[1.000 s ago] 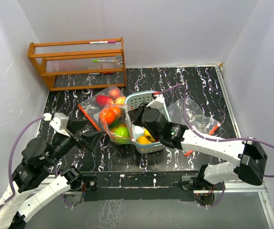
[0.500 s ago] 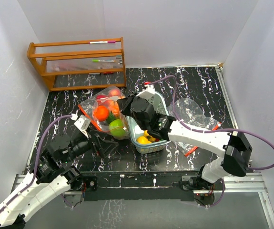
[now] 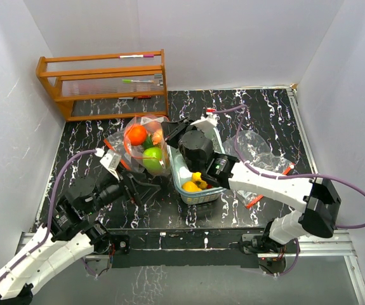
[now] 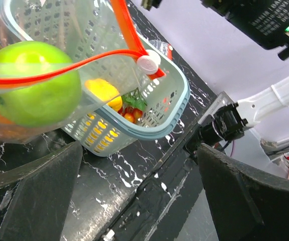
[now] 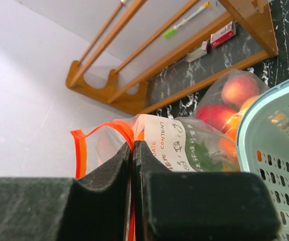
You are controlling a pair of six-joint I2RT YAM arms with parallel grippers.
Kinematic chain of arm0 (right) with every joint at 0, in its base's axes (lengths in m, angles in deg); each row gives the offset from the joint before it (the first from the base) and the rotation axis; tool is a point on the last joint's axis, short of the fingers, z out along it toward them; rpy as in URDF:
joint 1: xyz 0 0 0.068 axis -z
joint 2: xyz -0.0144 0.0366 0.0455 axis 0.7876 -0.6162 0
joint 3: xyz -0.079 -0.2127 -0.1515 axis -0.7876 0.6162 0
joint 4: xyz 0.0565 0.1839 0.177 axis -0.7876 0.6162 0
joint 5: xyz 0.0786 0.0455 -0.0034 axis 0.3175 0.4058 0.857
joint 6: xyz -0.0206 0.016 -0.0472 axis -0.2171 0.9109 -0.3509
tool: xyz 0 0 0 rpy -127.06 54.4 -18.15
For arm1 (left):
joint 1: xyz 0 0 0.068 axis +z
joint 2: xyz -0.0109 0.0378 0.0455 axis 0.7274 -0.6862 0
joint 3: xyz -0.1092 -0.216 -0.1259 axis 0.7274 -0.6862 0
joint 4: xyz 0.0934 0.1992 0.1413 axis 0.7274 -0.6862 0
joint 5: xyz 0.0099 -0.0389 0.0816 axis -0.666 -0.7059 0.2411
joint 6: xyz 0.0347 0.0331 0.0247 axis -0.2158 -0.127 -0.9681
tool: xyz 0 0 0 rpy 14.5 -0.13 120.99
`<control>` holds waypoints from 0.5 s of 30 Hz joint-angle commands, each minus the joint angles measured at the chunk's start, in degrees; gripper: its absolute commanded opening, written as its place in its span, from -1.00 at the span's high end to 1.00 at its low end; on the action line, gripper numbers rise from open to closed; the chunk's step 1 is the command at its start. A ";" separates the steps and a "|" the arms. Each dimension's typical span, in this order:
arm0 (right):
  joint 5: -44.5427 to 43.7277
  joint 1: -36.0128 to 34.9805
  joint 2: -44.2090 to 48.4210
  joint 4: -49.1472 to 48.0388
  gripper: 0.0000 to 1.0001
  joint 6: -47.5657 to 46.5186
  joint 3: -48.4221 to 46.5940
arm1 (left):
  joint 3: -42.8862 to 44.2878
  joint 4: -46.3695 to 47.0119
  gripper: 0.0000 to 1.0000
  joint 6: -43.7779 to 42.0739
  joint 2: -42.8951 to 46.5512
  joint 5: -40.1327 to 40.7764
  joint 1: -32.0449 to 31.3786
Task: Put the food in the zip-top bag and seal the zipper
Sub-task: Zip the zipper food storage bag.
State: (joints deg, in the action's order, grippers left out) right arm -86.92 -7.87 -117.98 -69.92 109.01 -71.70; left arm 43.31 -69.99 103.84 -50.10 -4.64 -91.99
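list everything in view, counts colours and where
zip-top bags: two, clear, orange zippers, left of basket
bagged fruit: at least four, green, orange, red, peach, inside them
basket: one, teal, table centre
yellow fruit: at least two, in basket
third bag: one, clear, looks empty, right of basket
rack: one, wooden, far left corner
pens: two, green and pink-tipped, on rack
left gripper: open, on one bag's near side
right gripper: shut on that bag's top edge
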 commanded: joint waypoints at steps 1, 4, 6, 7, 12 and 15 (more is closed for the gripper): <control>-4.13 -0.22 3.31 -8.07 0.84 2.75 0.10 | 1.79 5.02 -0.95 -1.03 -3.26 4.06 0.08; -3.87 -0.45 3.32 -8.71 0.85 3.09 0.55 | 1.45 9.82 -0.95 -3.15 -5.86 8.61 0.06; -3.68 -0.44 3.33 -8.95 0.85 2.92 0.45 | -0.54 14.15 -0.95 -4.95 -6.86 11.34 0.06; -3.60 -0.46 3.33 -9.01 0.84 2.55 0.20 | -1.61 16.35 -0.95 -5.80 -7.31 12.76 0.10; -4.20 -0.43 3.75 -8.65 0.85 0.20 -1.42 | 0.21 19.24 -0.95 -5.95 -13.24 19.72 0.06; -4.76 -0.46 3.74 -8.69 0.84 -0.75 -2.49 | 1.02 20.32 -0.95 -6.17 -17.40 20.49 0.06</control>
State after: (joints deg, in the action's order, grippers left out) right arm -88.95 -8.07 -117.02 -73.05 109.71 -71.06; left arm 41.98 -54.47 99.23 -63.35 11.12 -91.99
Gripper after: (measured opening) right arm 0.078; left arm 0.971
